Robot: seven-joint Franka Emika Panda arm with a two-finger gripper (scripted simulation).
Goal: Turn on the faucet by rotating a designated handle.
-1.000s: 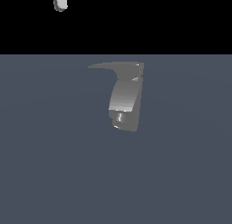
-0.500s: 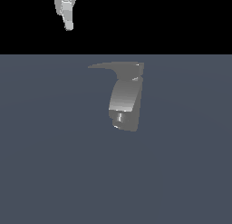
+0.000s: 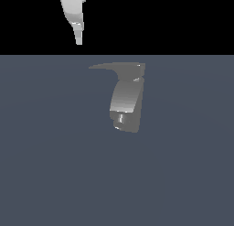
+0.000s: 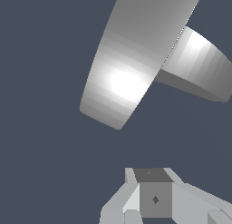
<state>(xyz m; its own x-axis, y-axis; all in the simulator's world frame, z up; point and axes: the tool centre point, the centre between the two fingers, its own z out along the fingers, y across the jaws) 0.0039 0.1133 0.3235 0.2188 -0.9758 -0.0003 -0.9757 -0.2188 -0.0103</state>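
The grey faucet stands on the dark floor in the middle of the exterior view, with its short nozzle stub low on the front. The thin flat handle lies across its top and tapers to a point toward the exterior view's left. My gripper hangs from the top edge, above the handle's tip and further to the left, not touching it. Its fingers look pressed together and hold nothing. In the wrist view the faucet's curved body shows in the upper middle and right of the frame, beyond the gripper. I cannot make out the handle there.
A flat dark grey floor spreads around the faucet. Above it the background is black. Nothing else shows.
My arm has come down from the top edge of the exterior view, closer to the handle's pointed tip. The faucet and handle have not moved.
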